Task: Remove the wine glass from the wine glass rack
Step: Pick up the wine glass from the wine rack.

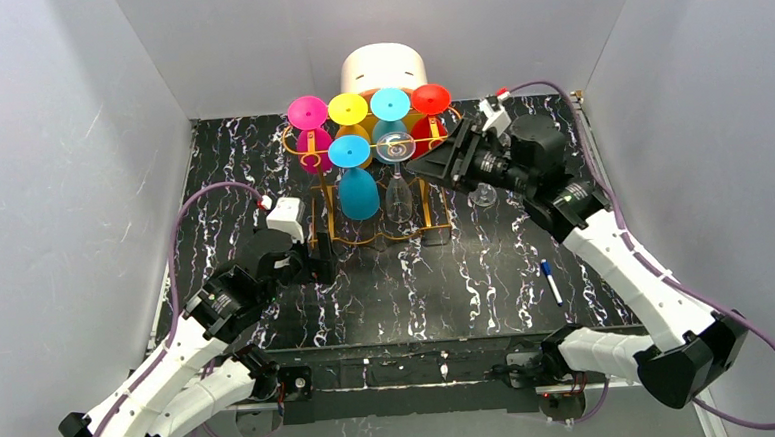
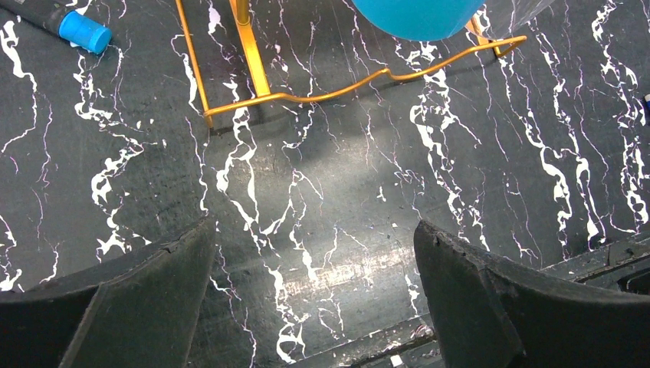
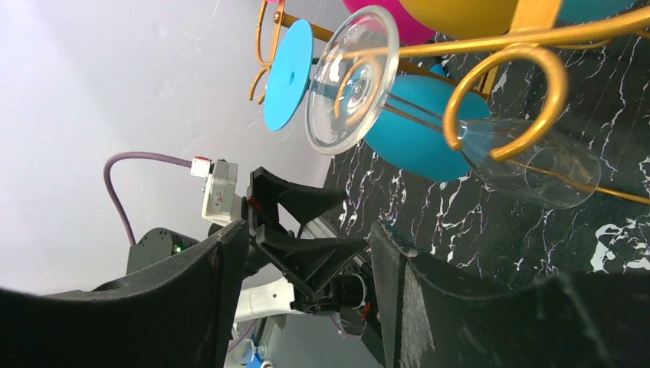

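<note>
A: At the near left, why does the left claw [image 2: 314, 230] hang so low over the counter [image 1: 467, 284]?

B: It looks parked. Its jaws stand as wide as they go, with only bare marble between them, just short of the base of the wine glass rack [image 2: 251, 69]. From there it could steady the frame, though it touches nothing.

A: And the pen [image 1: 550, 282] at the near right?

B: It lies well clear of both arms and seems to have no part in the job.

A: Then where is the wine glass [image 1: 398, 196]?

B: On the rack, at the near end of a rail. It hangs bowl down, its foot resting on the two wires and its stem in the slot between them, just right of the blue glass [image 1: 359, 192]. That is why it has to slide out toward the open end by the scrolls rather than lift straight up.

A: Does the right claw [image 3: 308, 230] have it?

B: No. It comes in from the right, turned sideways to line up with the stem, jaws partly open and holding nothing. The glass sits ahead of its fingertips, apart from them.

A: And farther back?

B: Four coloured glasses hang on the far rails, in front of a white round box [image 1: 384, 66].
</note>
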Tool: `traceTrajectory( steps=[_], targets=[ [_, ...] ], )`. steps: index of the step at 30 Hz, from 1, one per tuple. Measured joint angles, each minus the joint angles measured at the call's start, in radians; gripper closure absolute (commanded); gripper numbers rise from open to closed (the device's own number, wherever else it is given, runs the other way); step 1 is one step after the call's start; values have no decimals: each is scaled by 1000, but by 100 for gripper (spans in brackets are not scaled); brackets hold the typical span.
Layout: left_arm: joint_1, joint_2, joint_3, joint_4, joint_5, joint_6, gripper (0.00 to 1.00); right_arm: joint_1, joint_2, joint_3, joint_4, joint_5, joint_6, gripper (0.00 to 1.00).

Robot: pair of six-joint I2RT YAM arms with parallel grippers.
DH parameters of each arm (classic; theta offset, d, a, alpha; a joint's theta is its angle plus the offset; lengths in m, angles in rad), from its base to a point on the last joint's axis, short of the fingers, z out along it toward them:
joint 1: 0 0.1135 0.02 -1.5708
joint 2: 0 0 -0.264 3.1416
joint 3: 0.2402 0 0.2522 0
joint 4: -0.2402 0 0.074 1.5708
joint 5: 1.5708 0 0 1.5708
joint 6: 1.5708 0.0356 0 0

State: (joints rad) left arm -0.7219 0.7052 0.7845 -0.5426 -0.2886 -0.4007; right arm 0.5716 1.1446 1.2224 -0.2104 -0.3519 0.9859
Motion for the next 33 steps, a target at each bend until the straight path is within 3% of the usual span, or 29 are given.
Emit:
traceTrajectory(
  steps=[9,14,33],
  targets=[
    [0,-5,0,-10,1,-21,2,89,16,8,25,228,39,38],
    [0,-4,2,-12,3,-23,2,128,64,51,2,363,53,48],
    [0,50,34,-10,37,-22,2,216,124,95,5,687,77,65]
  ],
)
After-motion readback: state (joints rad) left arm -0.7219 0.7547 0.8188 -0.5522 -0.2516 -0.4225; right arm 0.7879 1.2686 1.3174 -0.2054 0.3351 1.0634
